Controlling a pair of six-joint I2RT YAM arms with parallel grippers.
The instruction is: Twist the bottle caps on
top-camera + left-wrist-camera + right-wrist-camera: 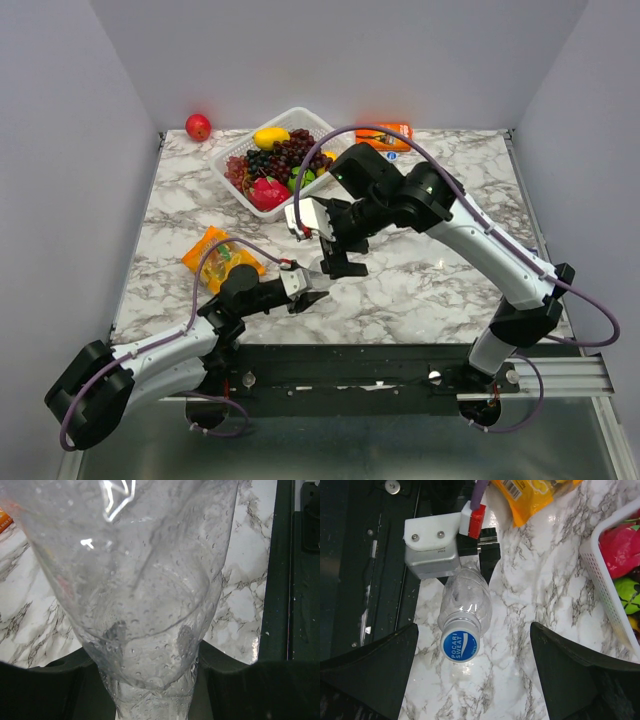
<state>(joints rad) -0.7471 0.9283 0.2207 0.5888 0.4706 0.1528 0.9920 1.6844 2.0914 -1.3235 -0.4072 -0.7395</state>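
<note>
My left gripper is shut on a clear bottle, which fills the left wrist view between the dark fingers. A blue cap with white lettering sits on the bottle's neck and faces my right wrist camera. My right gripper hovers just beyond the cap end, open wide, with a finger on each side and clear of the cap. The left gripper's white body shows behind the bottle. A small blue round thing, perhaps a cap, lies at the back. No other bottles are in view.
A white basket of fruit stands at the back centre, with a red apple to its left. An orange snack bag lies near my left arm. An orange packet lies at the back right.
</note>
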